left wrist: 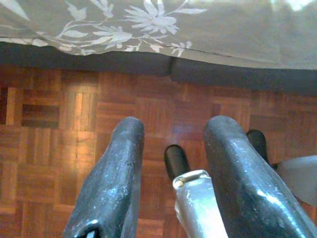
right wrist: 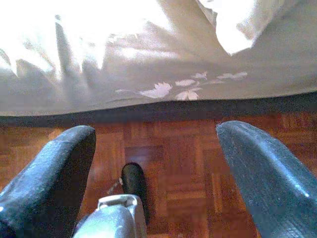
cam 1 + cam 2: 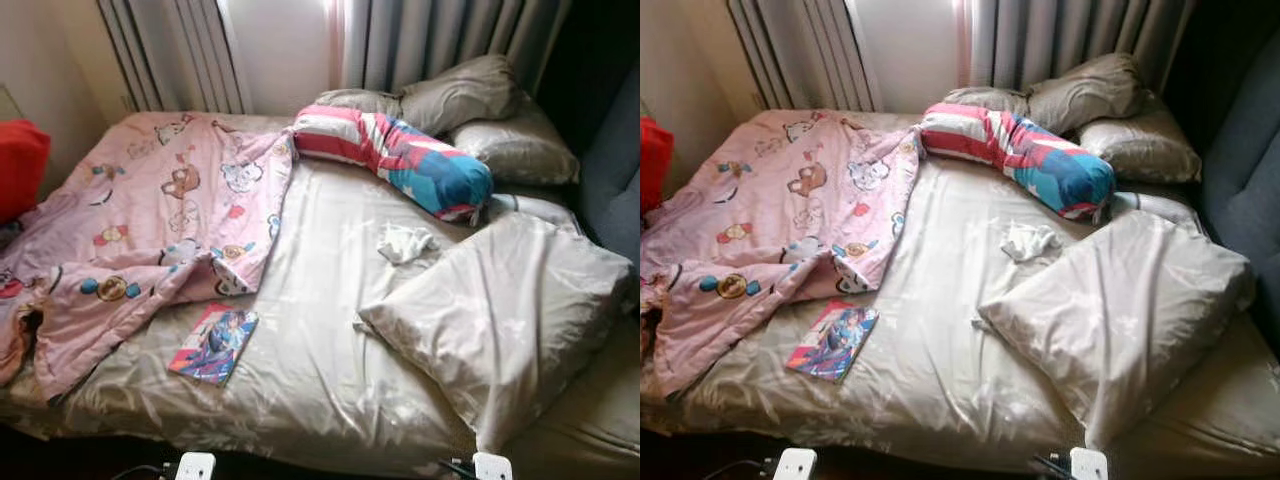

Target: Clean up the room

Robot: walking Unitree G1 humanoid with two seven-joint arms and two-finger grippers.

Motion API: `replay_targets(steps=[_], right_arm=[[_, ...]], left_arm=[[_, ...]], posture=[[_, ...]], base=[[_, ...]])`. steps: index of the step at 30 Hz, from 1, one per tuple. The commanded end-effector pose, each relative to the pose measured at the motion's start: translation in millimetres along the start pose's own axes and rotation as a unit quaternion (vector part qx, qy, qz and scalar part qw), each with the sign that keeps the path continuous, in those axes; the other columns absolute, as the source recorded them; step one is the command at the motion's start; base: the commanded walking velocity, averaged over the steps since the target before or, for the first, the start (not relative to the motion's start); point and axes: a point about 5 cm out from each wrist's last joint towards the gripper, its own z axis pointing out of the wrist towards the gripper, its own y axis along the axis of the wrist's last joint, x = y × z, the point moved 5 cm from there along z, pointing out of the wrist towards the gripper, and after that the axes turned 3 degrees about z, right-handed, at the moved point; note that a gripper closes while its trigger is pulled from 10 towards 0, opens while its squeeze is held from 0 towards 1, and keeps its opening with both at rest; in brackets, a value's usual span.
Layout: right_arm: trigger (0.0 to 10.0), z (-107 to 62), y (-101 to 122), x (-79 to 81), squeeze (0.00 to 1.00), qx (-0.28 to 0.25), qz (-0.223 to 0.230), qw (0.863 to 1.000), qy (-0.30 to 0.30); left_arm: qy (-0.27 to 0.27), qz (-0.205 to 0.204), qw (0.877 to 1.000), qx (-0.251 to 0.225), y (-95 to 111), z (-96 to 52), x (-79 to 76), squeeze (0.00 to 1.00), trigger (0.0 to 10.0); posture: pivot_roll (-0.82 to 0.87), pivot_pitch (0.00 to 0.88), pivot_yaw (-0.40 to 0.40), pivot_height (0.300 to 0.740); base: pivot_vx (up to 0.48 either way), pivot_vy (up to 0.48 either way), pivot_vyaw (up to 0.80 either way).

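Although the room is the task, the work here lies on the bed [image 3: 320, 400], whose beige sheet is smooth, probably slippery, and spans the whole scene. The pink cartoon blanket [image 3: 150, 220] is heaped over the far left half, its near edge folded back on itself; it looks soft, limp and bulky, so it should be taken by a corner or hem and drawn out rather than lifted in the middle. The large beige pillow [image 3: 500, 320] lies askew on the near right, light and squashy; a pinch on a corner should carry it. The striped red, white and blue bolster [image 3: 400, 155] lies at the far side against two grey-brown pillows [image 3: 470, 100] near the curtains [image 3: 440, 40]; it looks firmer and would want a grip near one end. A red cushion [image 3: 20, 165] sits at the far left edge. The thin picture book [image 3: 213, 343] lies flat on the sheet just near the blanket's edge: stiff, light, hard to get under, best slid toward the bed's near edge. The small crumpled white cloth [image 3: 405, 242] sits mid-bed, just beyond the large pillow, easy to pinch.

Both arms hang low over the parquet floor [image 1: 59, 139] at the bed's near side. The left gripper [image 1: 173, 148] has its fingers spread on nothing; the right gripper [image 2: 158, 163] is spread wider, also empty.
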Motion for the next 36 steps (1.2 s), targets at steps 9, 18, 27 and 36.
replay_targets(steps=[9, 18, 27, 36], right_arm=[[10.0, 0.6, -2, 5.8, 0.0, 0.007, 0.002, 1.0, 0.004], [10.0, 1.3, 4, 5.9, 0.0, -0.008, 0.002, 1.0, 0.003], [10.0, 4.3, 26, 16.4, 0.0, -0.049, 0.004, 0.999, 0.015], [10.0, 5.4, 86, 13.8, 0.0, -0.152, 0.022, 0.988, -0.002]], left_arm=[[0.005, -0.005, 1.0, 0.019, -12, -2.4, 1.7, 0.0, 10.0], [0.007, -0.007, 1.0, 0.022, -13, -2.3, 0.7, 0.0, 10.0], [0.012, -0.008, 1.0, 0.017, -9, -2.2, 5.7, 0.0, 10.0], [0.011, -0.006, 1.0, 0.015, -11, -3.5, 7.9, 0.0, 10.0]], posture=[[-0.01, 0.152, 0.016, 0.74], [-0.01, 0.157, 0.014, 0.74], [-0.01, 0.169, 0.015, 0.74], [-0.02, 0.18, 0.018, 0.74]], base=[[0.248, 0.0, -0.58], [0.195, 0.0, -0.25], [0.0, 0.0, 0.0], [0.0, 0.0, 0.0]])
